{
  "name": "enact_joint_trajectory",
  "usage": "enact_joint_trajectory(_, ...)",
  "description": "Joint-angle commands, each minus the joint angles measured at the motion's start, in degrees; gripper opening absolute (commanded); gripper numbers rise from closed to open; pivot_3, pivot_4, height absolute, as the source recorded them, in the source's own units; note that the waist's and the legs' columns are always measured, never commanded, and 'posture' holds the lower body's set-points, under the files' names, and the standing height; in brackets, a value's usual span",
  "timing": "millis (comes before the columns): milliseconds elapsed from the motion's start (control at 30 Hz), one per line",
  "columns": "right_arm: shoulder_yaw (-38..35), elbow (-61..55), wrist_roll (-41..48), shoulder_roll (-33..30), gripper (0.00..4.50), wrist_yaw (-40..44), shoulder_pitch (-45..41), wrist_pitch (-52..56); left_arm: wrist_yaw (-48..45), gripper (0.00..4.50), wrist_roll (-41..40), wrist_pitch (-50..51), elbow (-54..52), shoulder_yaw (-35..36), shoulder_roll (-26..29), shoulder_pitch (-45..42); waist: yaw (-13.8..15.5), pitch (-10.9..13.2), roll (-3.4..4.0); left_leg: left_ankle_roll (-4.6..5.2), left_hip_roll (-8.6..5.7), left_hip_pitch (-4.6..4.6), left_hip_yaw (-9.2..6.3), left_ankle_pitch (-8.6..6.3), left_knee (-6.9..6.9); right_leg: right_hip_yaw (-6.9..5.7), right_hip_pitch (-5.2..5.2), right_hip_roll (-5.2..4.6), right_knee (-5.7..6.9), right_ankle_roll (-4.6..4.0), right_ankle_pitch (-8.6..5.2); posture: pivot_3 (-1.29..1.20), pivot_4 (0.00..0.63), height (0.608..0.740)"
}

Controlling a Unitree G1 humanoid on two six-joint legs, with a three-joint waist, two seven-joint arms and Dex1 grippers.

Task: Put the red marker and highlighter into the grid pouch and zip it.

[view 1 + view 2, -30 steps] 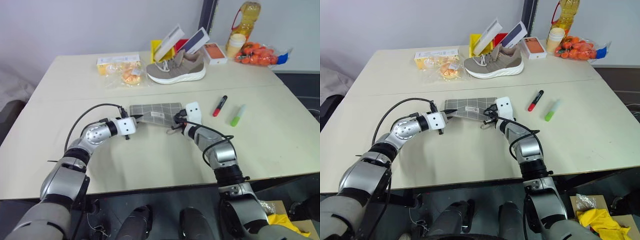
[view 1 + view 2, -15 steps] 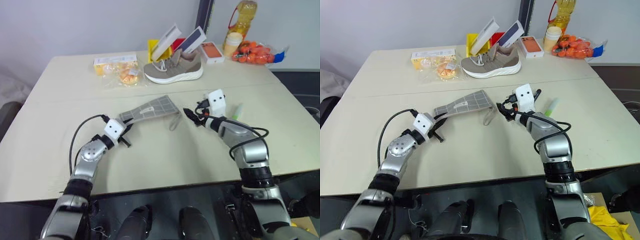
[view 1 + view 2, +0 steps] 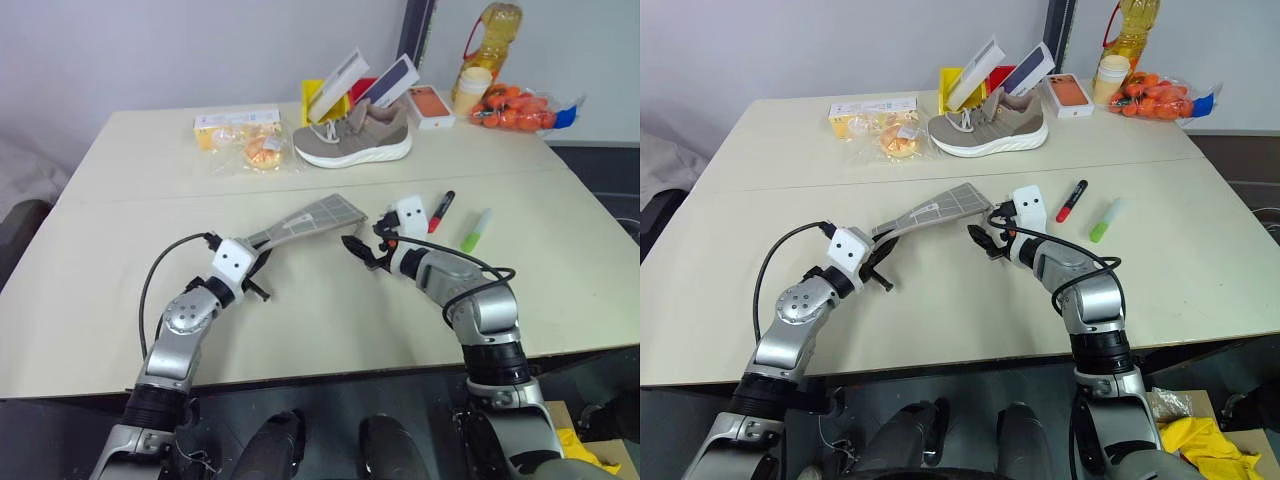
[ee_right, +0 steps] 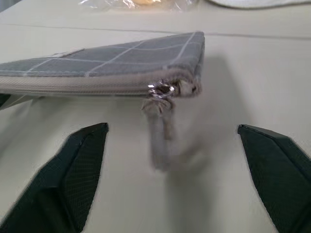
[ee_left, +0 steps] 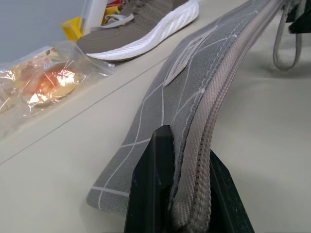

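The grid pouch (image 3: pixel 312 218), grey with white lines, hangs tilted above the table. My left gripper (image 3: pixel 256 256) is shut on its near left end, and the fingers (image 5: pixel 156 184) pinch the fabric beside the zipper. My right gripper (image 3: pixel 356 248) stands open just off the pouch's right end. Its fingers (image 4: pixel 73 174) sit on either side of the zipper pull (image 4: pixel 160 91) and its dangling strap without touching them. The red marker (image 3: pixel 440 211) and the light green highlighter (image 3: pixel 476 230) lie on the table to the right of my right hand.
Along the back of the table (image 3: pixel 120 300) are a beige shoe (image 3: pixel 352 136), snack packets (image 3: pixel 245 140), several boxes (image 3: pixel 345 88), an orange box (image 3: pixel 430 105), an oil bottle (image 3: pixel 492 40) and a bag of oranges (image 3: pixel 518 110).
My right gripper opened, let go of the pouch's right end and drew back, and now faces that end again. My left gripper pulled its end toward me, tilting and rolling the pouch.
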Motion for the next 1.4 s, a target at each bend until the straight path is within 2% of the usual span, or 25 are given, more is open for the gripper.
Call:
enact_joint_trajectory(33, -0.87, -0.36, 0.53, 1.16, 2.61, -0.7, -2.03, -2.29, 0.07, 0.0, 0.49, -0.4, -2.74, -0.64, -0.29, -0.08, -0.03, 0.0, 0.0, 0.0, 0.0, 0.0, 0.0, 0.0, 0.0, 0.0, -0.01, 0.0, 0.0, 0.0, 0.0, 0.0, 0.15, 0.74)
enact_joint_trajectory(167, -0.01, -0.93, 0.62, 1.37, 0.42, -0.61, -1.81, -2.76, -0.2, 0.0, 0.78, -0.47, -2.6, -0.98, -0.6, -0.21, -0.02, 0.0, 0.0, 0.0, 0.0, 0.0, 0.0, 0.0, -0.01, 0.0, 0.0, 0.0, 0.0, 0.0, 0.0, 0.0, 0.15, 0.74)
enact_joint_trajectory(200, 0.54, -1.2, 0.43, 1.33, 0.07, -0.47, -1.78, -2.87, -0.23, 0.0, 0.84, -0.48, -2.47, -1.03, -0.69, -0.29, -0.03, 0.0, 0.0, 0.0, 0.0, 0.0, 0.0, 0.0, -0.01, 0.0, 0.0, 0.0, 0.0, 0.0, 0.0, 0.0, 0.15, 0.74)
enact_joint_trajectory(333, 3.87, -2.88, -0.42, 1.23, 0.07, 0.34, -1.58, -2.81, -0.03, 0.0, 1.1, -0.26, -2.2, -1.26, -1.1, -0.62, -0.05, 0.0, 0.0, 0.0, 0.0, 0.0, 0.0, 0.0, -0.01, 0.0, -0.01, 0.0, 0.0, 0.0, 0.0, 0.0, 0.15, 0.74)
enact_joint_trajectory(767, 22.4, -9.7, -3.27, 3.62, 0.07, 6.44, -4.65, -0.02, -0.05, 0.0, 1.8, 0.73, -3.29, -2.88, -2.6, -0.56, -0.01, 0.0, 0.0, 0.0, 0.01, 0.0, -0.01, 0.0, -0.01, -0.01, -0.02, 0.0, 0.0, 0.0, 0.0, 0.0, 0.15, 0.74)
enact_joint_trajectory(933, 24.75, -9.53, -4.14, 4.2, 0.07, 7.32, -5.55, 0.32, 0.55, 0.0, 1.75, 1.35, -4.04, -2.85, -3.21, -0.51, -0.02, 0.0, 0.0, 0.0, 0.0, 0.0, -0.02, 0.0, -0.01, -0.01, -0.02, 0.01, -0.01, 0.0, 0.0, 0.0, 0.15, 0.74)
enact_joint_trajectory(1067, 22.48, -11.2, -3.02, 1.32, 0.07, 9.41, -4.53, 1.84, 1.72, 0.0, 1.69, 2.02, -4.2, -1.79, -3.28, -0.65, -0.03, 0.0, 0.0, -0.01, 0.0, 0.0, -0.02, 0.0, -0.01, -0.02, -0.02, 0.01, -0.01, 0.0, 0.0, 0.0, 0.15, 0.74)
enact_joint_trajectory(1167, 19.29, -13.77, -2.4, -3.37, 1.46, 10.98, -2.68, 3.28, 3.01, 0.0, 2.15, 2.2, -3.97, -0.82, -2.77, -0.72, 0.1, 0.0, 0.0, -0.01, 0.0, -0.01, -0.02, 0.0, 0.0, -0.02, -0.01, 0.0, -0.01, 0.0, 0.0, 0.0, 0.15, 0.74)
enact_joint_trajectory(1333, 11.4, -13.02, -4.91, -10.62, 4.01, 7.2, 0.05, 2.88, 7.26, 0.0, 3.66, 4.15, -2.51, 1.35, -1.78, -1.51, 0.18, 0.01, -0.03, 0.0, -0.02, -0.02, -0.01, 0.0, 0.01, -0.03, 0.01, -0.03, -0.04, 0.01, -0.01, 0.0, 0.15, 0.74)
enact_joint_trajectory(1400, 7.25, -10.74, -5.81, -11.62, 4.01, 4.45, 0.42, 1.79, 8.79, 0.0, 4.7, 4.86, -1.85, 1.68, -1.57, -1.79, -0.02, 0.01, -0.02, 0.0, 0.0, -0.02, -0.01, -0.01, 0.0, -0.03, -0.01, -0.03, -0.03, 0.01, -0.01, 0.0, 0.15, 0.74)
